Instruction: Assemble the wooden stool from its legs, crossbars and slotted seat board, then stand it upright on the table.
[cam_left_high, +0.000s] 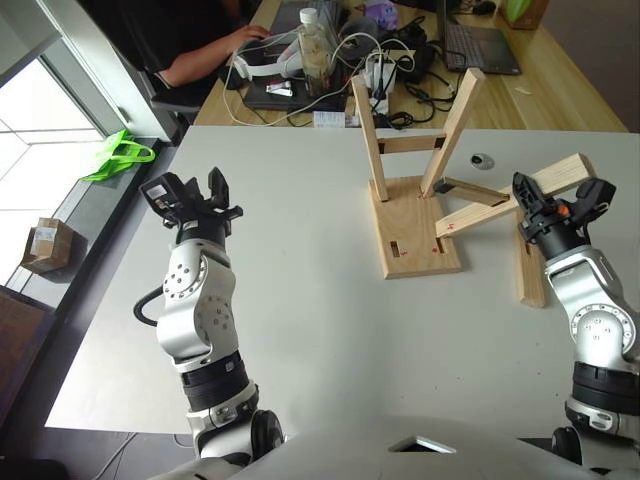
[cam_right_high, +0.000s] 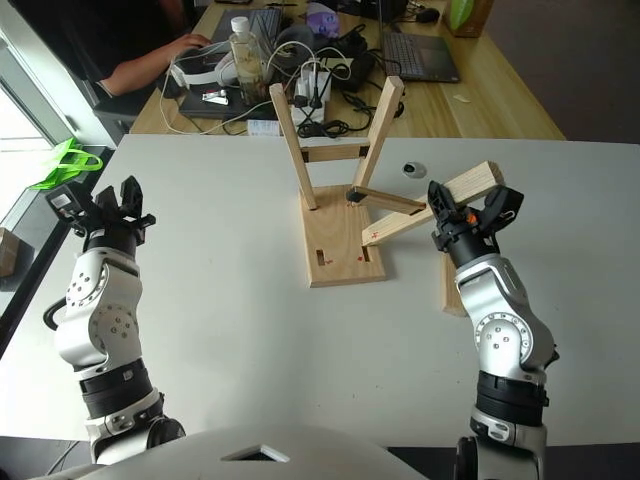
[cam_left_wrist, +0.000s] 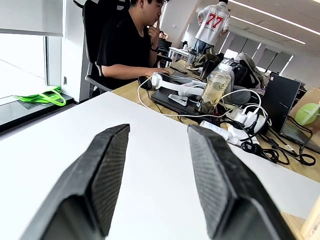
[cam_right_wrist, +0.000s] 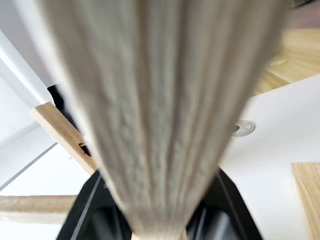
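The slotted seat board (cam_left_high: 415, 245), 2 upright legs (cam_left_high: 368, 125) and a slanted leg (cam_left_high: 490, 210) were pale grained wood, with small red marks on the board and the slanted leg. The table (cam_left_high: 300, 300) was plain white. The left gripper (cam_left_high: 195, 190) was black with finely dotted pads (cam_left_wrist: 112, 170). The right gripper (cam_right_high: 470, 202) was black with orange accents. A bag (cam_left_high: 118, 155) was bright green.

My head eyes both looked down on one table (cam_left_high: 300, 330). My left wrist eye faced the desk (cam_left_wrist: 129, 91); my right sat tight against a leg (cam_right_wrist: 160, 100).
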